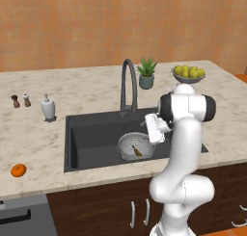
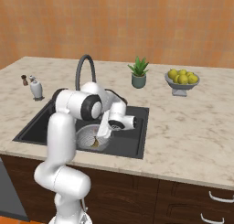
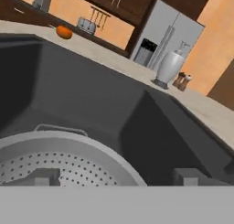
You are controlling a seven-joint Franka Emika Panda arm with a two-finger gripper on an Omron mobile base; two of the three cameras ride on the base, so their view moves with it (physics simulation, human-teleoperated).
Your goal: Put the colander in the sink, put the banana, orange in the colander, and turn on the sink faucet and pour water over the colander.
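Note:
The silvery colander sits in the black sink, right of its middle. The banana lies inside the colander. The orange rests on the counter's front left, far from the sink. My gripper hangs just over the colander's right rim, open, with nothing between its fingertips. The dark gooseneck sink faucet rises behind the basin; no water shows.
A white soap dispenser and two shakers stand left of the sink. A potted plant and a footed bowl of yellow-green fruit stand behind and to the right.

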